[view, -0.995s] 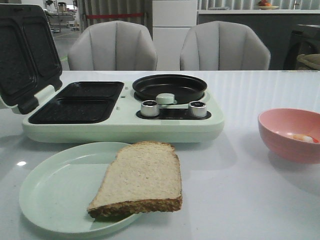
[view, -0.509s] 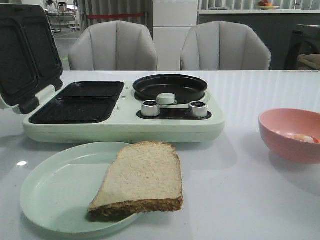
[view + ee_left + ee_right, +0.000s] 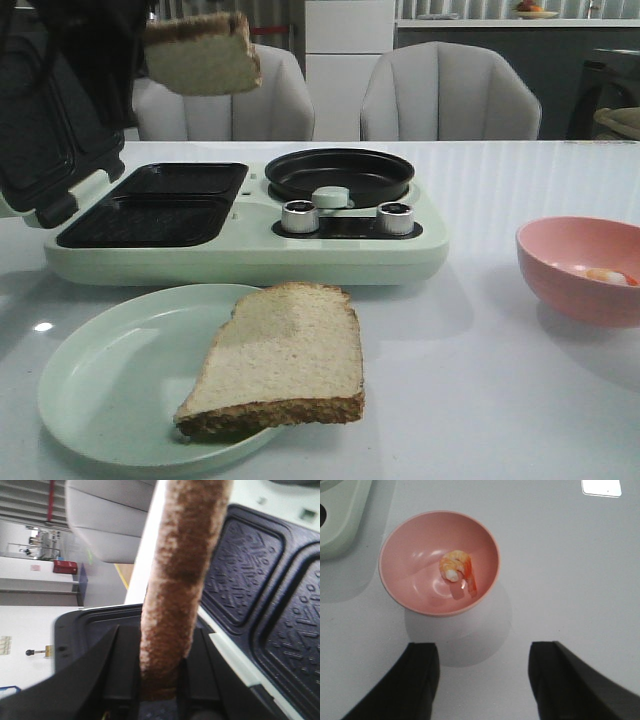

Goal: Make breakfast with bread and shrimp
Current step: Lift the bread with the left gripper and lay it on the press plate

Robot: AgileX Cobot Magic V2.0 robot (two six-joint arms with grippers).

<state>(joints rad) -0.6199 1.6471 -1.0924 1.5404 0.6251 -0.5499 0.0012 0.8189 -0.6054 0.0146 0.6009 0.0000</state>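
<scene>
One bread slice (image 3: 203,54) newly appears above the sandwich maker (image 3: 240,225), clamped in the left end effector (image 3: 159,680); right's apart.

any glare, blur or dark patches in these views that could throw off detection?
Front view: the held bread slice sits dim against a dark top-left corner; a small bright glint lies on the table. Left wrist view: the bread crust is close and soft, and the left gripper is dark. Right wrist view: a flat white object lies on the table top, while the shrimp in the pink bowl is sharp.
</scene>
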